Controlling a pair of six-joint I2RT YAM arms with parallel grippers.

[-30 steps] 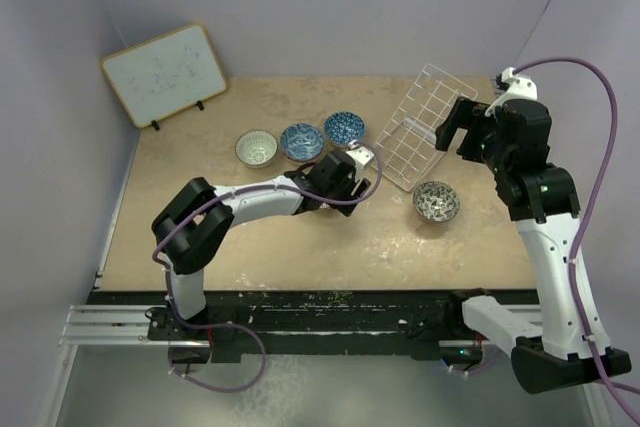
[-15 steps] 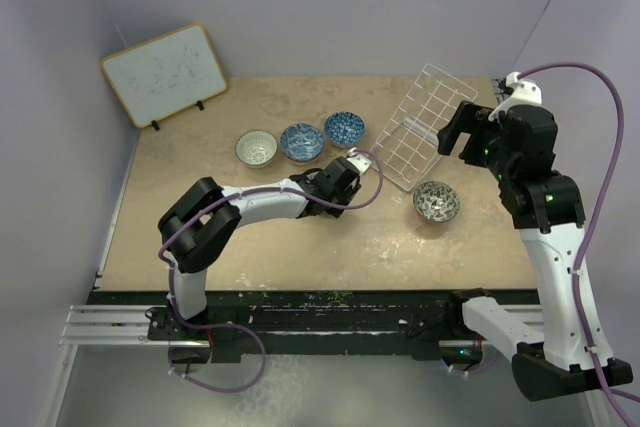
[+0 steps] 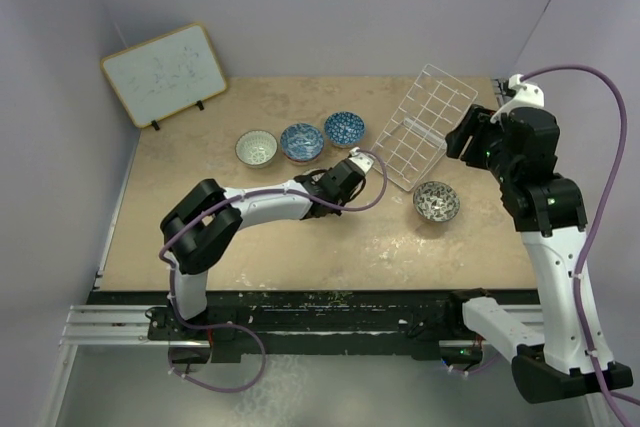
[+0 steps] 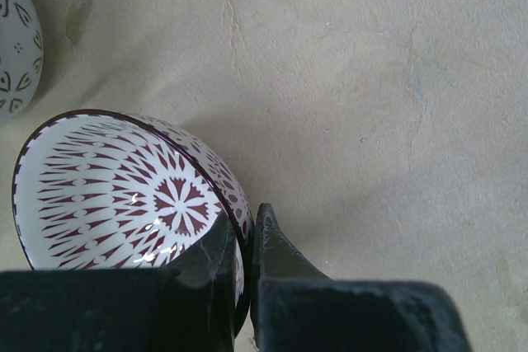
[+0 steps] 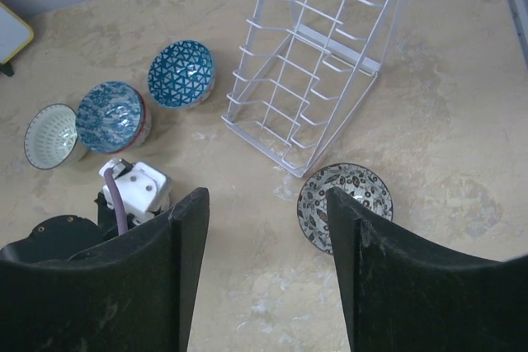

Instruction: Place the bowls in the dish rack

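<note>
Left gripper (image 4: 247,222): clamped on rim of small white ceramic bowl w/ maroon starburst inside (image 4: 115,191). Bowl tilted, mid-table over beige stone-look table (image 4: 371,80); touching surface or lifted, hard to tell.

Right gripper (image 5: 266,204): fingers apart, nothing btwn, up over right end of white wire dish rack (image 3: 420,127).

Row left of rack: white-green bowl (image 3: 257,148), blue swirl bowl (image 3: 301,141), blue triangle-pattern bowl (image 3: 344,128).

Grey-speckled bowl (image 3: 437,200): on table just in front of rack.
</note>
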